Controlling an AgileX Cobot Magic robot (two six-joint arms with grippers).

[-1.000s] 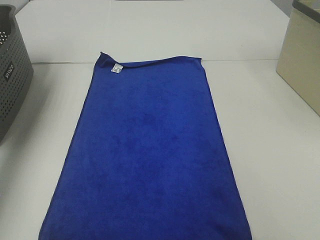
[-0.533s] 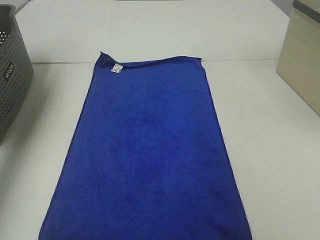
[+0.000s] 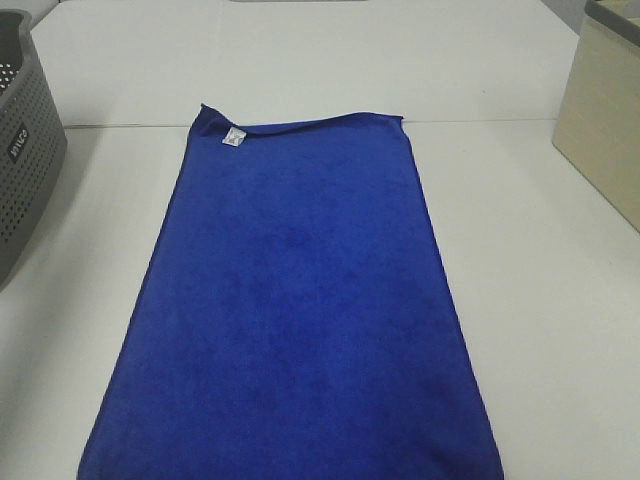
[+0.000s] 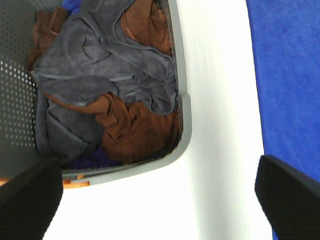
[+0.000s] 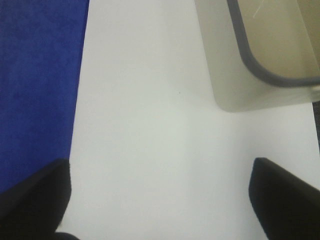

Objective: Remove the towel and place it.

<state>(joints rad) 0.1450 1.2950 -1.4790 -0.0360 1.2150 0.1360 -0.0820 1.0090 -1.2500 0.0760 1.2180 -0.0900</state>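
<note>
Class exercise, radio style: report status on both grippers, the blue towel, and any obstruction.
Left gripper open, empty, between grey basket and towel. Right gripper open, empty, over bare table. Towel flat, untouched. Nothing in the way.

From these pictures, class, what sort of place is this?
Probably a laundry-sorting test bench: a blue towel spread flat on a white table, a grey basket of crumpled cloths, a beige bin.

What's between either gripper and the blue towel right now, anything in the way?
Nothing visible. The blue towel lies flat on the white table with nothing on top. The left gripper hangs open over bare table between the grey basket and the towel's edge; the right gripper hangs open between the towel and the beige bin.
</note>
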